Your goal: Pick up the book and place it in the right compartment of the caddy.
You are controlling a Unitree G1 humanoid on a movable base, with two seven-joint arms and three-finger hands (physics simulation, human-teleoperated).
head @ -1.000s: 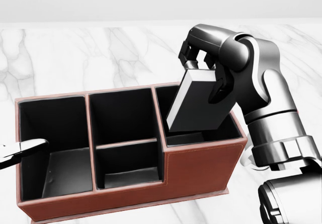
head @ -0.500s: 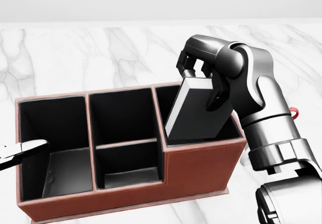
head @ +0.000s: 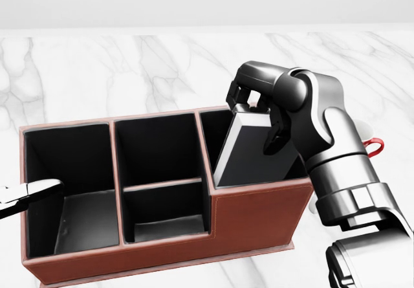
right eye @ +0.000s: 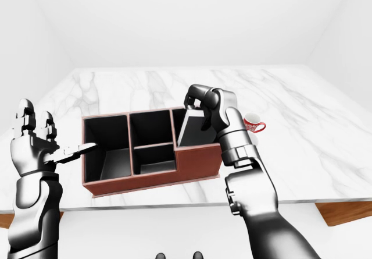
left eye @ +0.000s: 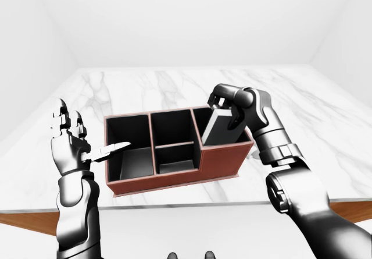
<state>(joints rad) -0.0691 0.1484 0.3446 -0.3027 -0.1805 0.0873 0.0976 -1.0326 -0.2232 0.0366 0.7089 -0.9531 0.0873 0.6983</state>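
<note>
A grey book [head: 249, 149] stands tilted inside the right compartment of the brown caddy [head: 259, 213], its lower part below the rim. My right hand [head: 253, 104] is shut on the book's top edge. My left hand [left eye: 68, 139] is open and raised to the left of the caddy, one fingertip [head: 35, 189] reaching over the left compartment. The caddy's left and middle compartments hold nothing.
The caddy sits on a white marble tabletop [left eye: 174, 84]. A white cup with a red handle [right eye: 253, 123] stands just right of the caddy, behind my right arm. The table's wooden edge [right eye: 343, 211] shows at the bottom right.
My right hand has lowered the book deeper into the right compartment and turned it more upright. The left hand has not moved.
</note>
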